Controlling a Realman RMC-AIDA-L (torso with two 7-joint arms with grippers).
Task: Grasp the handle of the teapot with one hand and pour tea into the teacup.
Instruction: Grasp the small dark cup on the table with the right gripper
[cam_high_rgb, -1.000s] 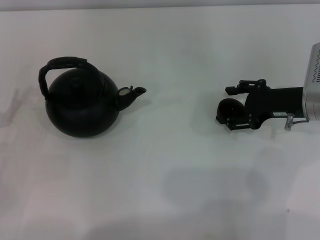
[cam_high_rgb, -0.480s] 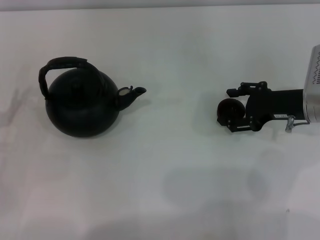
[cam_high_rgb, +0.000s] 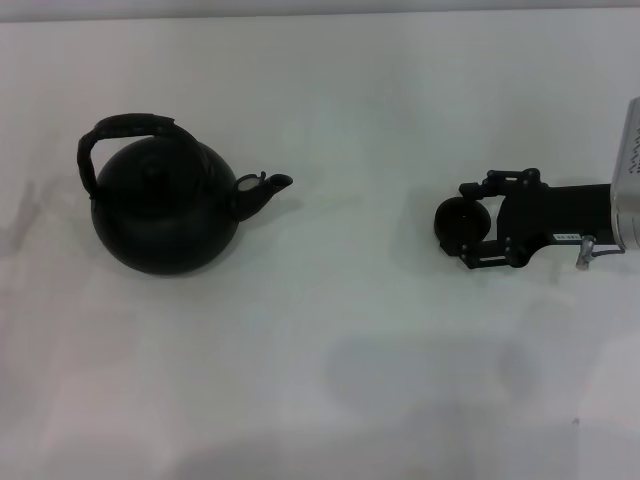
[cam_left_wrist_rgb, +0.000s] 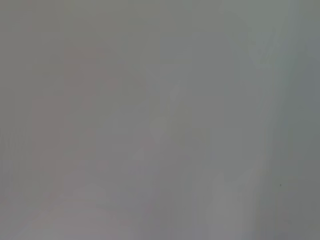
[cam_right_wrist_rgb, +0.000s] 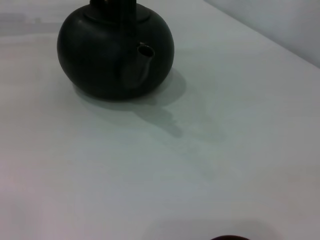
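We see the round black teapot (cam_high_rgb: 165, 212) upright on the white tabletop (cam_high_rgb: 330, 380), its handle (cam_high_rgb: 120, 128) arched overhead; well right of it, the right pincer (cam_high_rgb: 470, 226) grips the small teacup (cam_high_rgb: 458, 220), partly hidden

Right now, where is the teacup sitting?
In the head view the teacup sits on the table's right side, between the fingers of the right hand, well apart from the teapot, whose spout points toward it.

Teacup (cam_right_wrist_rgb: 229, 238) cut by edge; handle (cam_right_wrist_rgb: 113, 4) cropped.
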